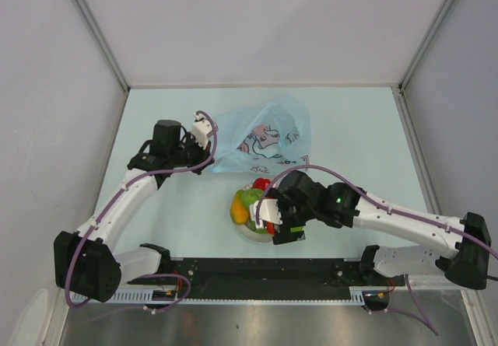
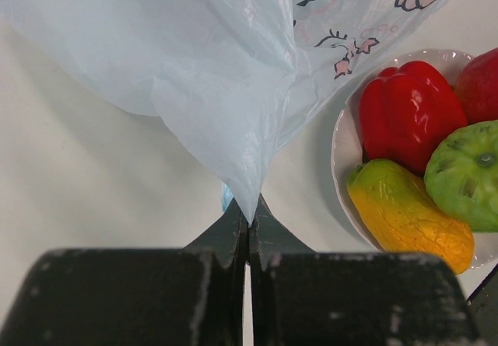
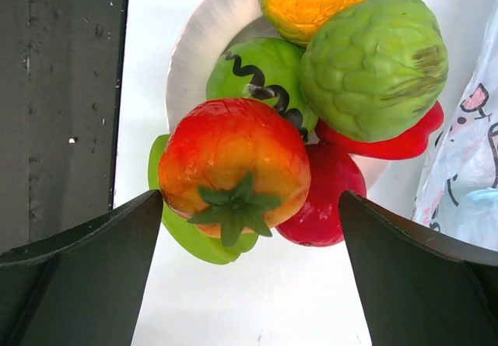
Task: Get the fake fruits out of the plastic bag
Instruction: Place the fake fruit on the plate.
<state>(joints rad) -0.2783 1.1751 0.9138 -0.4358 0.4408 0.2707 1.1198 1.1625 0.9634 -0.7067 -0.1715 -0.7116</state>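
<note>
The thin, crinkly light-blue plastic bag (image 1: 261, 132) lies just behind the white plate (image 2: 340, 140) of fake fruits (image 2: 405, 113), its corner clamped in the left gripper (image 2: 249, 223) (soft, light, slippery film: a gathered fold should hold best). The right gripper (image 3: 250, 198) has its jaws wide apart above the fruits.

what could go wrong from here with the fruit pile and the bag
1. The red-orange fruit sits at the edge of the crowded white plate, between the fingers of the open right gripper. A brush from either finger as the gripper moves off could roll it off the plate.
2. The left gripper pinches only a thin fold of the plastic bag. A hard tug could make it slip or tear.
</note>
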